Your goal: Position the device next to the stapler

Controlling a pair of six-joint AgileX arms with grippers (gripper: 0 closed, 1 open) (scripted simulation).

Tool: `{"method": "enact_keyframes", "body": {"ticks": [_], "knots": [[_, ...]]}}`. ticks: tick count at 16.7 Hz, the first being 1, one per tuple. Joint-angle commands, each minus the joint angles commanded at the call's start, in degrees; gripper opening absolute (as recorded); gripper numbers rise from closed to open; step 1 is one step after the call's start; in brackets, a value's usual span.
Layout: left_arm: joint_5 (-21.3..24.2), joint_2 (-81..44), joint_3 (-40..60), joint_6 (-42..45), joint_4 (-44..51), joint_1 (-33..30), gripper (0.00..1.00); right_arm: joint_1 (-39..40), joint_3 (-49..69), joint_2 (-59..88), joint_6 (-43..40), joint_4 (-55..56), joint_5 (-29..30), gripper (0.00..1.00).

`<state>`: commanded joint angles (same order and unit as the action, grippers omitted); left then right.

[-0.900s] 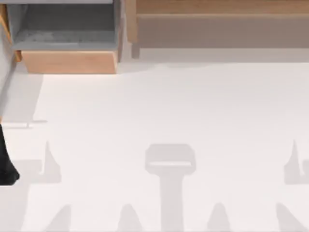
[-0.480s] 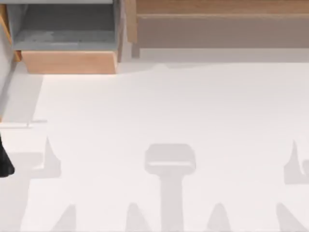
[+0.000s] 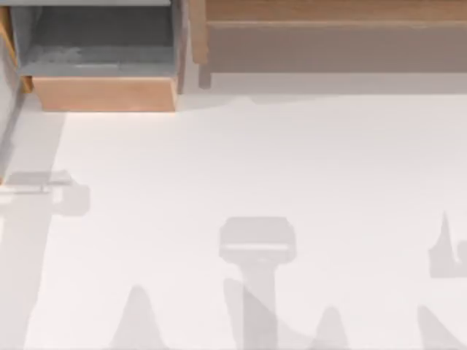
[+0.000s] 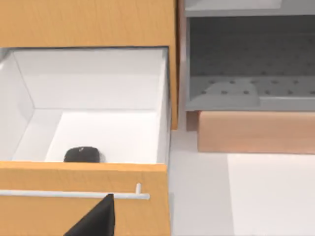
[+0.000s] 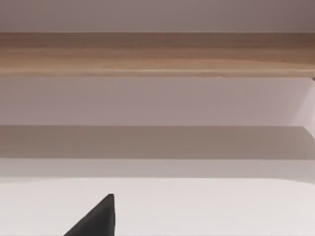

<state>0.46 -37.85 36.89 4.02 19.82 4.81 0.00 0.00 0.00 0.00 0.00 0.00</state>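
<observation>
Tabletop (image 3: 292, 160), white, spans the top view from 9 o'clock to 3 o'clock. Carries grey shadows (image 3: 257, 240) of the rig, thickest toward 6 o'clock, with another patch at 9 o'clock.

Long wooden shelf (image 3: 328, 11) runs along the far edge from 12 o'clock to 2 o'clock. Appears again in the right wrist view as a pale wood band above a plain wall, with table surface beneath.

Grey cubby (image 3: 102, 36) sits at 11 o'clock in the top view, closed off along its near side by a wooden lip (image 3: 102, 93). Stands just beside the drawer unit in the left wrist view.

Drawer (image 4: 98, 78), pulled open, shows white walls and a white floor inside an orange wooden front. Bears a thin metal handle bar (image 4: 74, 194) across that front.

Left gripper (image 4: 96, 219) hangs outside the drawer, close to the handle bar, seen as one dark wedge; cannot tell whether this claw is apart or together.

Right gripper (image 5: 96, 219) hangs over the table facing the long wooden shelf, seen as the same sort of dark wedge; cannot tell its claw state either.

Device (image 4: 81, 155), small, black and rounded, lies on the drawer floor, inside, close against the front panel and well apart from the back wall. Touches neither gripper.
</observation>
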Motion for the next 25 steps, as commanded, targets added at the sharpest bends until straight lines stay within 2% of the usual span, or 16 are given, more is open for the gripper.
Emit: {"method": "enact_keyframes", "body": {"ticks": [25], "knots": [[1.02, -89.39, 86.25, 9.47, 46.84, 11.10, 1.00, 0.00, 0.00, 0.00, 0.00, 0.00, 0.00, 1.00]]}}
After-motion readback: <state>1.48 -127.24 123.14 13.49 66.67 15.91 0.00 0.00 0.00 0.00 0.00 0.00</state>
